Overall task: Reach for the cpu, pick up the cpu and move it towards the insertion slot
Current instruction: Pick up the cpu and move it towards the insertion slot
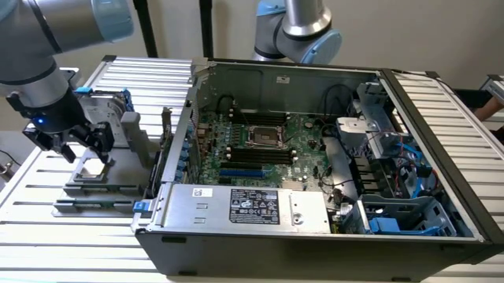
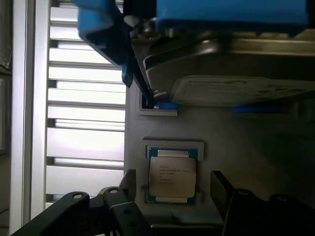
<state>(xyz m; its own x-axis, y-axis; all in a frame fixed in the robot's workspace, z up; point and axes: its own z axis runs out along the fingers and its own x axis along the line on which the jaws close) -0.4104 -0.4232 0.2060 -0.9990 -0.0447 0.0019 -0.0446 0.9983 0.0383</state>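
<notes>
Two fingers (image 2: 129,183) stand spread on either side of the cpu (image 2: 172,177), clasping nothing. Your gripper (image 1: 86,152) hangs low over it, placed to close on its edges. The chip lies flat in a grey holder (image 1: 94,190) outside the computer case (image 1: 315,242), well apart from the insertion slot (image 1: 264,137).
</notes>
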